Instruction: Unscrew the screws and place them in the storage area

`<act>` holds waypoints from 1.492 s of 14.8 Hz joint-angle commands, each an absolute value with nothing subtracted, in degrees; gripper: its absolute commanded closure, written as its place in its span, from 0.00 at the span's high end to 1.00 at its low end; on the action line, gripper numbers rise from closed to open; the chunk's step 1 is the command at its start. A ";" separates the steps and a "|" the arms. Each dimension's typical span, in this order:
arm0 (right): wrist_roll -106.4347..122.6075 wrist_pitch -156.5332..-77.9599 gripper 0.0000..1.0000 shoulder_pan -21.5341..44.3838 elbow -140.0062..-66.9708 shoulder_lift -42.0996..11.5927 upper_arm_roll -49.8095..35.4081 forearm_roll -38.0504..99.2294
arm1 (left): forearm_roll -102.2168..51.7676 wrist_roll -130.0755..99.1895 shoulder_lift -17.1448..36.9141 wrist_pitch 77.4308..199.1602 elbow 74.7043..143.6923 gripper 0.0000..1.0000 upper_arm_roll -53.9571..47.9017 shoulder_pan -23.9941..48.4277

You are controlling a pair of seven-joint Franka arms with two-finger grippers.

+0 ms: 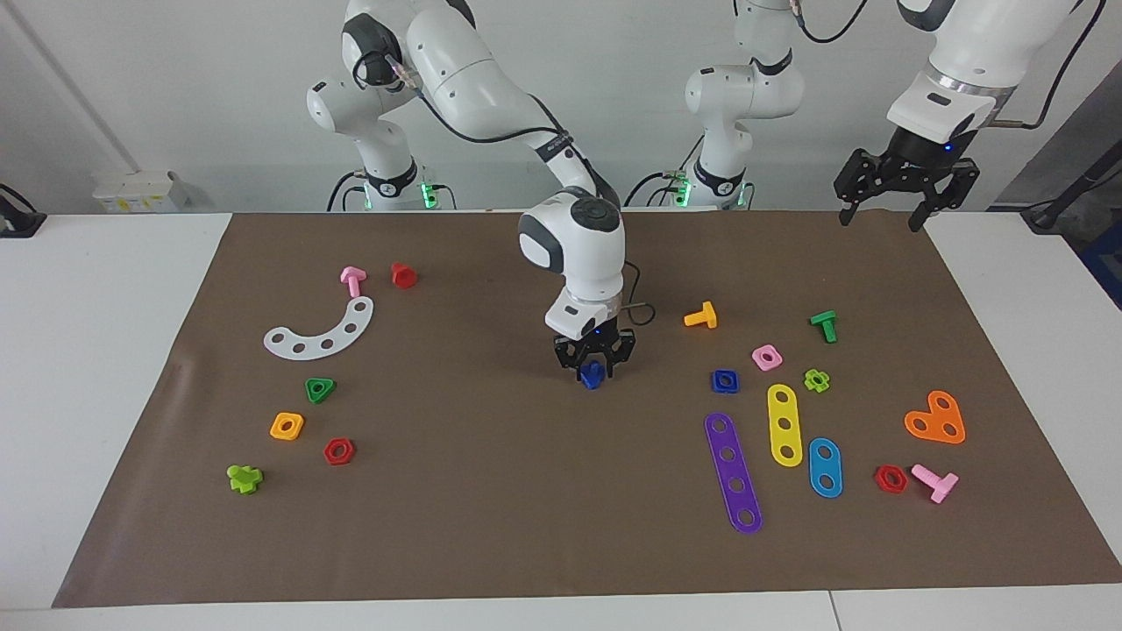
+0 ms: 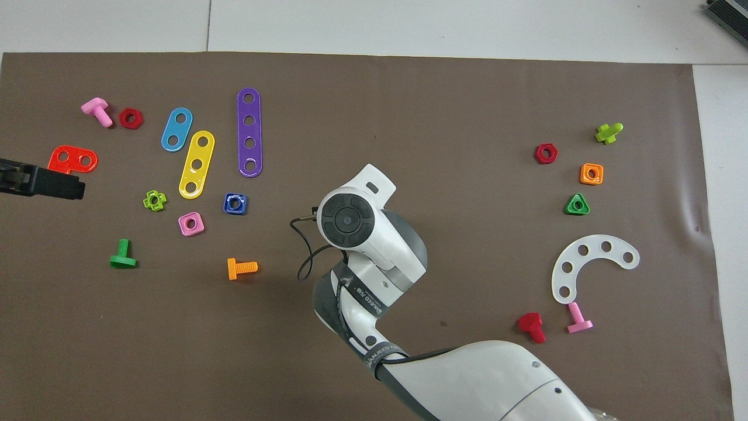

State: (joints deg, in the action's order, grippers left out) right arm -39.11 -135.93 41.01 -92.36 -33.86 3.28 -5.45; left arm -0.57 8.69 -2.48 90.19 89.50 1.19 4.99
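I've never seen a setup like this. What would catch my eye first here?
Most striking is the right arm bent down over the middle of the brown mat, its right gripper part open around a small dark-blue bolt. Bright toy parts lie scattered toward both ends of the table, among them a long purple strip beside a dark-blue square nut. The left gripper waits in the air, open, over the mat's edge.

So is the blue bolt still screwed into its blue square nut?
No, out. The right gripper is part open around the blue bolt, while the blue square nut lies apart on the mat.
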 commanded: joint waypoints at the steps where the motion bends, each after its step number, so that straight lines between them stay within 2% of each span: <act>1: -38.23 -134.83 0.58 40.87 -92.46 -33.40 3.16 -6.15 | -0.97 9.23 -1.06 87.20 87.36 1.00 1.06 4.84; 4: -38.23 -133.95 0.58 40.87 -92.29 -33.40 3.16 -6.15 | -1.41 9.23 -0.53 85.87 87.10 1.00 0.97 4.66; 7: -38.23 -133.95 0.54 40.96 -92.20 -33.31 3.16 -6.15 | -1.41 9.23 -0.44 86.31 87.01 1.00 -0.52 3.35; 9: -38.23 -133.95 0.50 40.96 -92.11 -33.31 3.16 -6.15 | -1.06 9.14 -0.53 85.96 87.01 1.00 -1.84 2.37; 12: -38.23 -133.95 0.38 40.96 -92.02 -33.31 3.16 -6.15 | -1.05 8.88 -1.40 86.84 87.80 1.00 -1.85 2.72; 19: -38.23 -133.95 0.29 40.96 -92.02 -33.31 3.16 -6.15 | -1.14 9.05 -3.07 86.49 90.87 1.00 -1.41 2.81; 20: -38.23 -133.95 0.25 40.96 -92.02 -33.31 3.16 -6.15 | -1.06 8.97 -3.16 86.31 90.88 1.00 -1.41 2.81; 21: -38.23 -133.95 0.09 40.96 -92.02 -33.31 3.16 -6.15 | -1.05 8.96 -3.16 86.31 90.88 1.00 -1.41 2.81; 22: -38.23 -133.86 0.00 40.96 -92.02 -33.31 3.16 -6.15 | -1.05 8.96 -3.16 86.40 90.88 1.00 -1.41 2.81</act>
State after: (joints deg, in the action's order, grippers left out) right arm -39.07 -135.08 41.04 -92.06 -33.73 3.26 -5.47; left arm -0.59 8.68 -1.54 86.86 89.28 -1.20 3.40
